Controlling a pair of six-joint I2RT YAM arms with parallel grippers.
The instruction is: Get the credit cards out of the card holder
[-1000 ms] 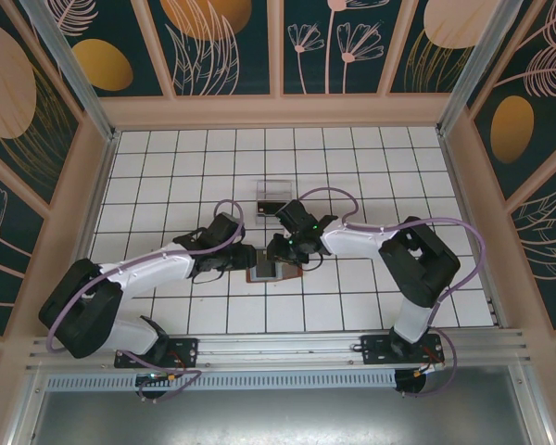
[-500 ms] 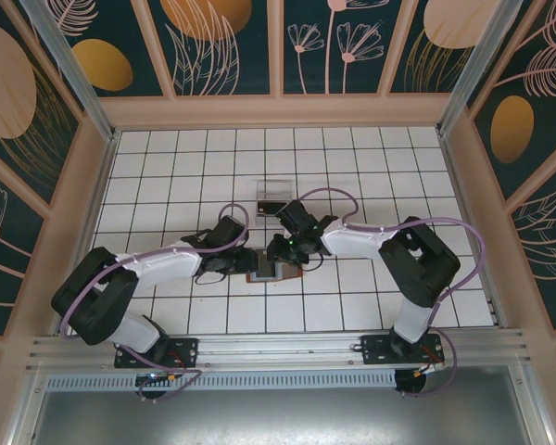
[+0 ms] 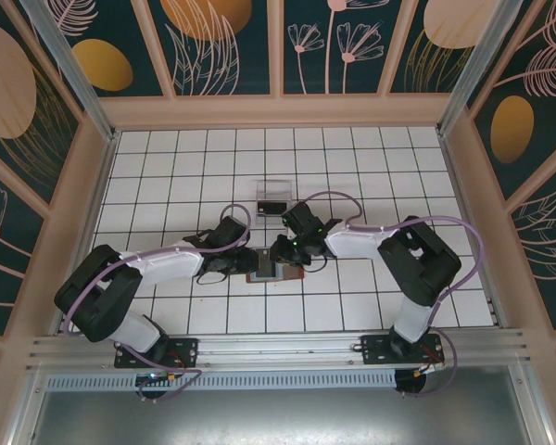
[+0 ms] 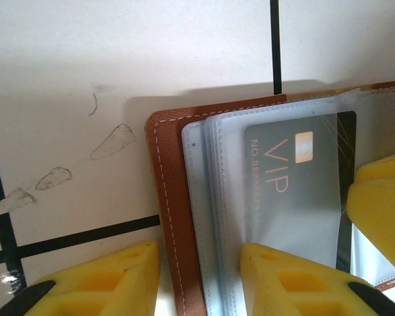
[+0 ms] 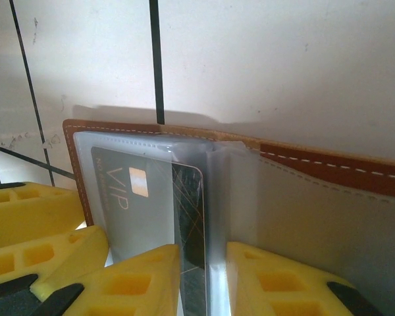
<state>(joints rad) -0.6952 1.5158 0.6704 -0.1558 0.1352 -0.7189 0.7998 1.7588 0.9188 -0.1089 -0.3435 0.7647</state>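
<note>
The card holder (image 3: 276,272) lies open on the tiles, its reddish-brown cover (image 4: 174,217) (image 5: 355,174) facing down. Clear sleeves hold a grey VIP credit card (image 4: 296,191) (image 5: 128,204) with a dark band. My left gripper (image 3: 246,262) (image 4: 201,280) straddles the holder's left edge: one pad sits on the tile with a thin gap to the leather, and the other rests on the sleeves. My right gripper (image 3: 284,252) (image 5: 204,283) stands narrow over the card's dark band and the sleeve's raised edge. I cannot make out whether it pinches them.
A clear plastic tray (image 3: 274,197) stands about two tiles behind the holder. The two grippers work almost finger to finger, with a right fingertip (image 4: 382,210) beside the card. Both arms reach in from the near rail (image 3: 278,348).
The left arm has swung and brought its gripper a little closer to the holder's left edge. Both pairs of jaws have narrowed slightly. The holder has stayed in place.
</note>
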